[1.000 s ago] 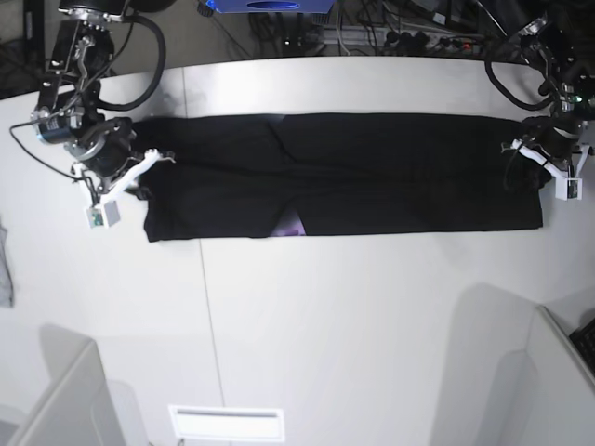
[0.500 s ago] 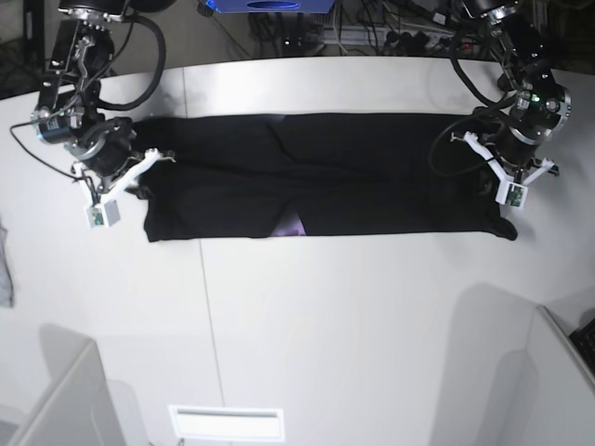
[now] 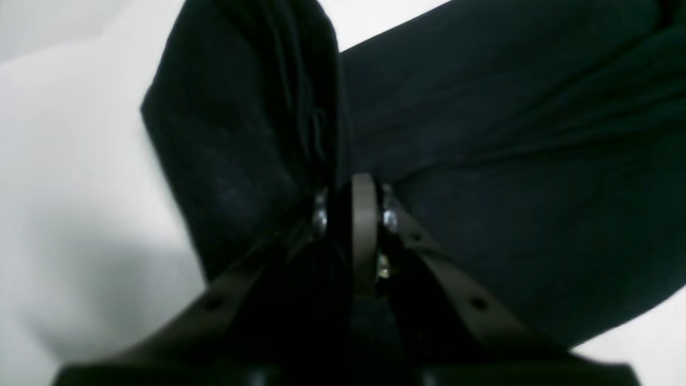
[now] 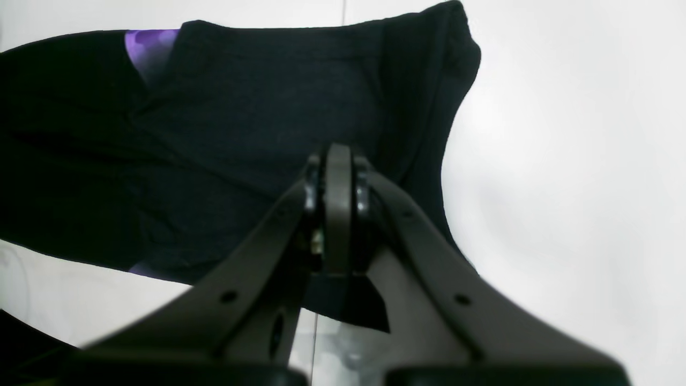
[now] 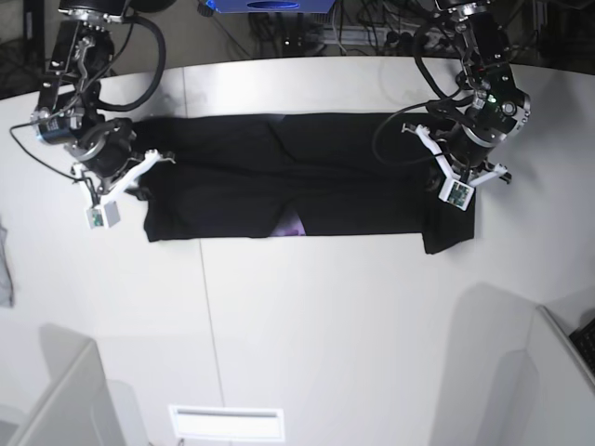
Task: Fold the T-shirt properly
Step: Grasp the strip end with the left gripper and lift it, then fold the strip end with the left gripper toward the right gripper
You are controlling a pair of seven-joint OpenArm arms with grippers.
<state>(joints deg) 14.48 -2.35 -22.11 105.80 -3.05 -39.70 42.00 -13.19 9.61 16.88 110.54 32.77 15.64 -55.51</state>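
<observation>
1. The large black cloth T-shirt point(image 5: 307, 177) lies as a long band across the upper middle of the white table point(image 5: 325, 325) in the base view.
2. The left gripper point(image 3: 353, 214), at that view's right, is pinched on the shirt's end and carries it inward. The doubled cloth could slip out or land skewed.
3. The right gripper point(image 4: 335, 182), at upper left, is pressed together on the other end. If it lets go, the band could drag.
4. No writing is readable.

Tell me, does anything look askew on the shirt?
Nothing is damaged. The T-shirt lies as a long band, but the end in the left gripper hangs in uneven bunched folds, and some purple print peeks out at the near edge.
</observation>
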